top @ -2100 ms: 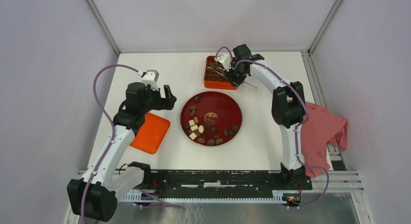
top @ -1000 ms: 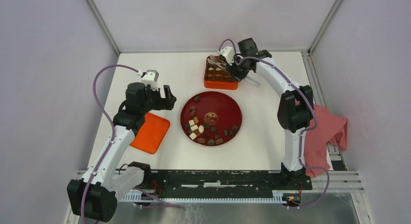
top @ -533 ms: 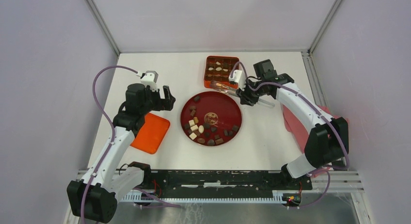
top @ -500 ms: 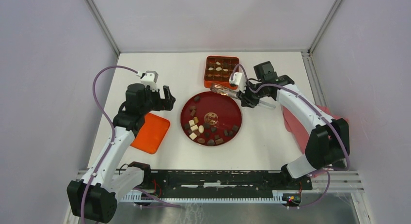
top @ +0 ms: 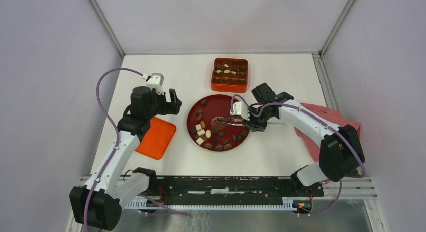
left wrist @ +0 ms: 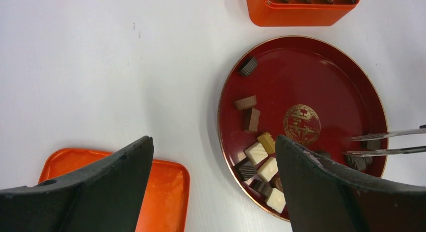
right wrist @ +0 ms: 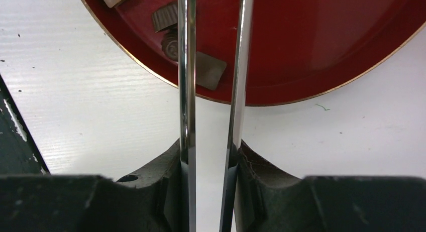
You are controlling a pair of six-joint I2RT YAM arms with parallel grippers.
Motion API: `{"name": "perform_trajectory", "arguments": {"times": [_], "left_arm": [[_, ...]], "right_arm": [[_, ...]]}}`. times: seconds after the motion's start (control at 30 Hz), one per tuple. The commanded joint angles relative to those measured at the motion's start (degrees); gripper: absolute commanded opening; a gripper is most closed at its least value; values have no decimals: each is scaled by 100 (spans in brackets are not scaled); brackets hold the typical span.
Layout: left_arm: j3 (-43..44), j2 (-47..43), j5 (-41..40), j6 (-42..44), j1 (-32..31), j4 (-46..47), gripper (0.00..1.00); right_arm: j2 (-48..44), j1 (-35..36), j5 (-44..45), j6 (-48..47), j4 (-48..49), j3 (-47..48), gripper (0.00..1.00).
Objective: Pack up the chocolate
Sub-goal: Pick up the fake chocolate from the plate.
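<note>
Brown and cream chocolate pieces (left wrist: 256, 153) dot the red plate (left wrist: 311, 76).

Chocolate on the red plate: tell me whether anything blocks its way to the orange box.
Nothing visible does. Only bare table lies between the red plate and the orange box. The tweezers in the right gripper reach over the plate's chocolate.

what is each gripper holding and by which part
Right gripper: metal tweezers, squeezed across both arms well behind the tips. Left gripper: open, nothing held.
</note>
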Motion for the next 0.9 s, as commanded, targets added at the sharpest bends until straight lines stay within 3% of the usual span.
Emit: {"name": "perform_trajectory", "arguments": {"times": [0.0, 0.87], "left_arm": [[-7, 42, -35, 330, 24, 133, 95], [-15, -4, -15, 329, 27, 126, 95]], "right_arm": [[-235, 179, 461, -78, 62, -199, 38], [140, 537, 908, -14, -73, -296, 42]]}}
